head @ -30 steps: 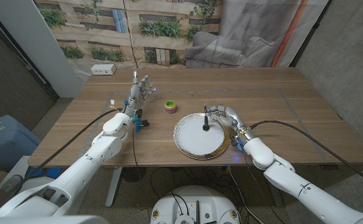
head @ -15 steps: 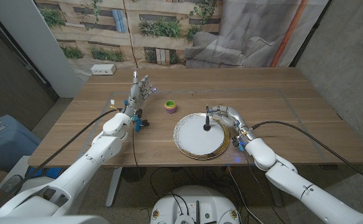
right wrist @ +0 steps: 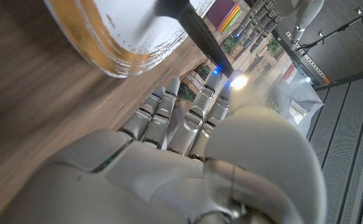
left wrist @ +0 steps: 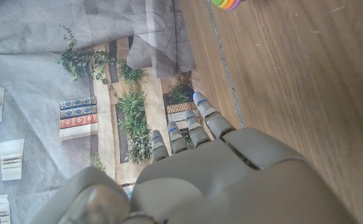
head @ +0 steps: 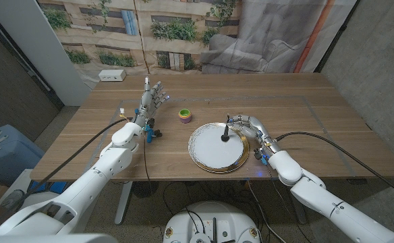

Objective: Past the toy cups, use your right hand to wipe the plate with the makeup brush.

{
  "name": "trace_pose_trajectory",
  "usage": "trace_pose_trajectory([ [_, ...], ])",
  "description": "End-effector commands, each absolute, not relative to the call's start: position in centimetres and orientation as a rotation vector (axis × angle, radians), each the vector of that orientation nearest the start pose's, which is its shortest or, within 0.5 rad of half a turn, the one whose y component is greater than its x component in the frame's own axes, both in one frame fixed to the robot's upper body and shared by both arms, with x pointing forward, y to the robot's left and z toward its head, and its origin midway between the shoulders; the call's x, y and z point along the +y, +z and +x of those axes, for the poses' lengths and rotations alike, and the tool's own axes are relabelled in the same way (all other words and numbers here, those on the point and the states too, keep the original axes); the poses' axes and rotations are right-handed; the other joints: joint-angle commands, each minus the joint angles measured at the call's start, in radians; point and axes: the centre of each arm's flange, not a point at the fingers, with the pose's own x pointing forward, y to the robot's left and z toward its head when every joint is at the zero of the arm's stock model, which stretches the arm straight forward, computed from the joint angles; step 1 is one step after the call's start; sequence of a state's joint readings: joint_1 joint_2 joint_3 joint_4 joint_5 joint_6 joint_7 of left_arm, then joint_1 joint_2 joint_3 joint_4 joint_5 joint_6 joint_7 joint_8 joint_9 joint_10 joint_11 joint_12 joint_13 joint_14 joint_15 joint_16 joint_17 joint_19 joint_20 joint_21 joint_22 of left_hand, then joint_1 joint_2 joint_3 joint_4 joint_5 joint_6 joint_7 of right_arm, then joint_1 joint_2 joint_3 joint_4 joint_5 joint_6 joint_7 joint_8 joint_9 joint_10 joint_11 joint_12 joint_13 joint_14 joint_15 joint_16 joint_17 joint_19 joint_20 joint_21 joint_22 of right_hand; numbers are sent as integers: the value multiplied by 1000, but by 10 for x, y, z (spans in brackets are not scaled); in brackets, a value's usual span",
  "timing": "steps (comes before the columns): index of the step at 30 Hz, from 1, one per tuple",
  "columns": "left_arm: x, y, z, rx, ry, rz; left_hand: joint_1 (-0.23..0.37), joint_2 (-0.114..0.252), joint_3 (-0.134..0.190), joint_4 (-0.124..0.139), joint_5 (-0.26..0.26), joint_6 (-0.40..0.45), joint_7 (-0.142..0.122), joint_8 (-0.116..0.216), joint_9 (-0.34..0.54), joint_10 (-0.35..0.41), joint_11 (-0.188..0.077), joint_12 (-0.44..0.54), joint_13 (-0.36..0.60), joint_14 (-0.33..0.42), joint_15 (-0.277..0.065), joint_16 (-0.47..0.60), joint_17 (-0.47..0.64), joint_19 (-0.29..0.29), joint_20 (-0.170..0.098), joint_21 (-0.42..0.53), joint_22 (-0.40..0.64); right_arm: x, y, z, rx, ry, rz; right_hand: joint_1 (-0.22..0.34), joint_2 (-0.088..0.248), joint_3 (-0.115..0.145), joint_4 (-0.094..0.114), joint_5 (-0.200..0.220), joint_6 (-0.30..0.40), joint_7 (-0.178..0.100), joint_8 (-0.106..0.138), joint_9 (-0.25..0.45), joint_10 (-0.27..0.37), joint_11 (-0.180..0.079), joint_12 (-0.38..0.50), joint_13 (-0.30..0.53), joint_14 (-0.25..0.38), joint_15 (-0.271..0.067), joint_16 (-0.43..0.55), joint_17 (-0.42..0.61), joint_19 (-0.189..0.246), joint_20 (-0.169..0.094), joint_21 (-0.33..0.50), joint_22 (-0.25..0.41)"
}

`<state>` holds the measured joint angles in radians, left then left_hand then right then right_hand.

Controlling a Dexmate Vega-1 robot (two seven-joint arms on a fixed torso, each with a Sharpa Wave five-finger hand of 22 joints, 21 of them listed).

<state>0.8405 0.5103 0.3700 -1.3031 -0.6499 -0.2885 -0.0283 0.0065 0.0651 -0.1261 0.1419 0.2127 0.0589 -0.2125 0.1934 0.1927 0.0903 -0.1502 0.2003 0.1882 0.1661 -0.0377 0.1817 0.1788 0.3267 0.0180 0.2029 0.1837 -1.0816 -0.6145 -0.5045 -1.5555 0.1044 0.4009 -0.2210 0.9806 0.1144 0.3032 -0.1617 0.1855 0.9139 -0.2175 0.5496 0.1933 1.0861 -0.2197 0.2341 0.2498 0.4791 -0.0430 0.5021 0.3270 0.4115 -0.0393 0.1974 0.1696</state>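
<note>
landmark: the plate (head: 216, 150), white with a gold rim, is lying on the wooden table (head: 318, 121) near its front edge.
makeup brush: the makeup brush (head: 224, 133) is standing with its dark head near the plate's centre, handle rising toward the back of the table; in the right wrist view the brush (right wrist: 194, 28) is crossing the plate's rim (right wrist: 107, 56).
brush axis: the long axis is running roughly from the plate's centre outward toward its far rim, tilted rather than lying flat, as far as the head view shows.
right hand: the right hand (head: 249, 128) is sitting at the plate's right rim, fingers curling around the brush handle and grasping it.
toy cups: the stacked toy cups (head: 183, 115) are sitting just beyond the plate's far left rim, apart from it.
left hand: the left hand (head: 152, 98) is standing well left of the plate, fingers spread and reaching up, released and holding nothing.
nearer arm: the right hand is already at the plate; the left is well apart.
coming move, as a judgement: the unswept white face is lying to the left of the brush head, but the stroke is likely heading slightly to the right.
</note>
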Motion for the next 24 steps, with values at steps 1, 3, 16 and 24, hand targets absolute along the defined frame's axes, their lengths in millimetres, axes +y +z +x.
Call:
trace_pose_trajectory([
  [1,290,-27,652,-594,-207,-42,-1,14,-2,7,4,-3,-8,3,2,4,-7,7,3,8,-14,3,2,8,1,7,5,-212,-115,569,-711,231,-462,6,7,-1,2,6,13,-1,4,5,2,-1,-4,1,5,-159,-6,3,-1,-28,2,5],
  [3,290,-27,652,-594,-207,-42,-1,15,-2,7,4,-3,-8,3,2,4,-10,7,3,7,-14,3,2,8,1,7,5,-212,-115,569,-708,227,-460,7,7,-1,1,6,14,-1,4,5,2,-1,-4,1,5,-160,-5,3,-1,-28,2,5],
  [16,290,-27,652,-594,-207,-42,-1,14,-2,7,4,-3,-8,3,2,4,-8,7,3,7,-13,3,2,8,0,6,5,-216,-114,568,-699,223,-468,6,8,-1,2,6,15,-1,4,5,3,-1,-4,1,6,-159,-6,3,0,-28,3,5],
  [24,290,-27,652,-594,-207,-42,-1,14,-2,7,4,-3,-8,3,2,3,-7,7,3,8,-13,3,2,8,0,6,5,-220,-114,567,-698,222,-477,7,7,-1,1,6,15,-1,3,5,4,-1,-4,2,6,-160,-6,3,0,-28,3,5],
])
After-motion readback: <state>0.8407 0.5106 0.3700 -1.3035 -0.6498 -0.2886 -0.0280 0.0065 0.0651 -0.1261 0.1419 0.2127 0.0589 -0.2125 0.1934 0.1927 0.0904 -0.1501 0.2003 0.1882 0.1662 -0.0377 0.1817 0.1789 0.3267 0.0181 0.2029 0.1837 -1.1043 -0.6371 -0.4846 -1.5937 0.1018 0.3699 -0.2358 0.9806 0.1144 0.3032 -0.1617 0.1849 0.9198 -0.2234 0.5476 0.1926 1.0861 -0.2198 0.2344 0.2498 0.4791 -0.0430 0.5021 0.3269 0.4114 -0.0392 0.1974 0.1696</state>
